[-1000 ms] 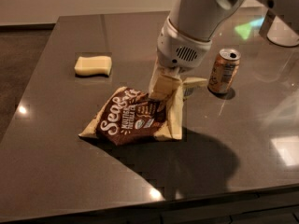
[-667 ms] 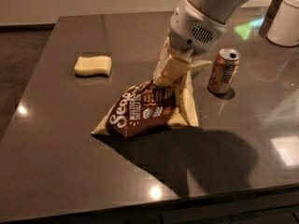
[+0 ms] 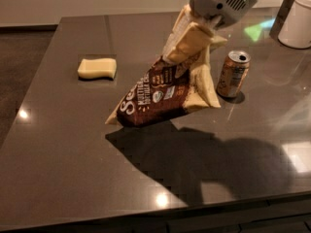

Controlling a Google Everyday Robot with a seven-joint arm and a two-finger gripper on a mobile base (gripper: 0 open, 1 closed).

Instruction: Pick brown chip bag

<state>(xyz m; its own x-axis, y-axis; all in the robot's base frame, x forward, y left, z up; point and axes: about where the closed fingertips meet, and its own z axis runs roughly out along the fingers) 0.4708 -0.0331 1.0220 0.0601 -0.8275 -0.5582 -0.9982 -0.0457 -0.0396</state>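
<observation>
The brown chip bag [image 3: 163, 93] hangs tilted over the middle of the dark table [image 3: 63, 159], dark brown front with white script and cream edges. Its upper right end is raised and its lower left corner is near or just on the tabletop. My gripper [image 3: 194, 35] comes down from the top right and is shut on the bag's upper edge, its cream-coloured fingers [image 3: 187, 45] pinching the bag.
A pale yellow sponge [image 3: 97, 68] lies to the left of the bag. An orange-brown drink can [image 3: 233, 74] stands upright just right of the bag. A white container [image 3: 299, 21] stands at the far right back. The table's front edge runs along the bottom.
The gripper has risen and moved right with the bag's top edge in it. The bag has gone from lying flat to hanging steeply, now almost off the table.
</observation>
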